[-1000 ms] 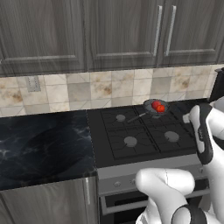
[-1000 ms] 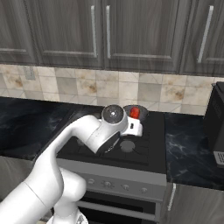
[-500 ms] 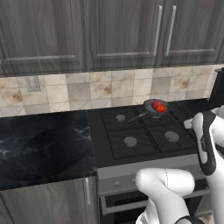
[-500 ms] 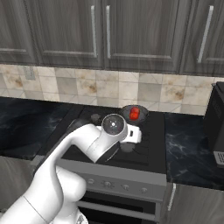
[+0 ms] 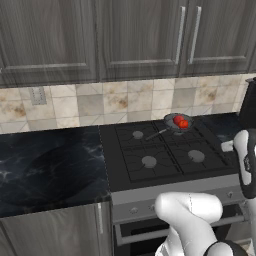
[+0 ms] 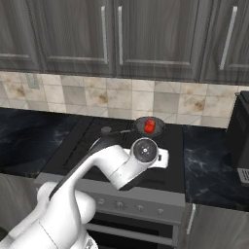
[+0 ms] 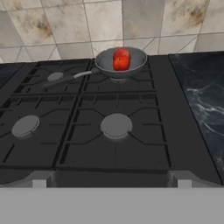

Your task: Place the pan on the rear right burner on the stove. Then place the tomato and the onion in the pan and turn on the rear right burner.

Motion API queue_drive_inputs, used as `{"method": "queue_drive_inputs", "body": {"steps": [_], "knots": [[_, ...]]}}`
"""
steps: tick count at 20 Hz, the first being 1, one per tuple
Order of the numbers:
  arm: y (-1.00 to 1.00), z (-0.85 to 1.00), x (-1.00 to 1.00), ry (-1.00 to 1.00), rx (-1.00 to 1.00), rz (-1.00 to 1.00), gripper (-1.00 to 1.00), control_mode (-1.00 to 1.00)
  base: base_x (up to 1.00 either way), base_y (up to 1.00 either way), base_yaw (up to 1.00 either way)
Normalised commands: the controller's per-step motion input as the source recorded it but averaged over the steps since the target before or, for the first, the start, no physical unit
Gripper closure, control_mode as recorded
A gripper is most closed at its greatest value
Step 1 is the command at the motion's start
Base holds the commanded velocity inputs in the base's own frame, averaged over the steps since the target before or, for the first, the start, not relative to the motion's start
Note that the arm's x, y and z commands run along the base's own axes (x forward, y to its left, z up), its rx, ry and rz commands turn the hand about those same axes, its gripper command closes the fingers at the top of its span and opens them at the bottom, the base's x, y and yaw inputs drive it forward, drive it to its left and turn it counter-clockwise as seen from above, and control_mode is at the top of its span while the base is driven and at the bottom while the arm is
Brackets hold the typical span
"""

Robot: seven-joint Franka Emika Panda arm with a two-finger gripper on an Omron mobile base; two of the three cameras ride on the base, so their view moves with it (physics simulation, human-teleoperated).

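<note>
Along the back wall, the stove (image 5: 165, 155) is sitting between stretches of dark marbled counter (image 5: 45, 167), its black grates taking up the cooktop and its silver front carrying the knobs (image 6: 139, 207). On the rear right burner the pan (image 7: 121, 62) is resting, its long thin handle (image 7: 70, 78) pointing left across the grate. Inside the pan the tomato (image 7: 120, 64) and the onion (image 7: 123, 54) are lying touching each other. Both placements are judged complete; the burner is not yet showing flame. The fingers are standing fully released and holding nothing, with the hand raised above the cooktop, toward the stove's front right. What is remaining is judged to be a stiff, small, smooth knob, best pinched across its body and turned; which knob serves this burner cannot be told.
</note>
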Motion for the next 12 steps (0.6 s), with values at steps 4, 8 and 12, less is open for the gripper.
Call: {"method": "queue_drive_inputs", "body": {"steps": [4,8,12], "knots": [[-0.18,-0.21,-0.46,0.00,0.01,0.07,-1.00,-1.00,0.00,0.00,0.00],[-0.07,-0.27,-0.56,0.00,0.05,0.06,-1.00,-1.00,0.00,0.00,0.00],[-0.01,-0.20,-0.39,0.00,0.11,0.06,-1.00,-1.00,0.00,0.00,0.00]]}}
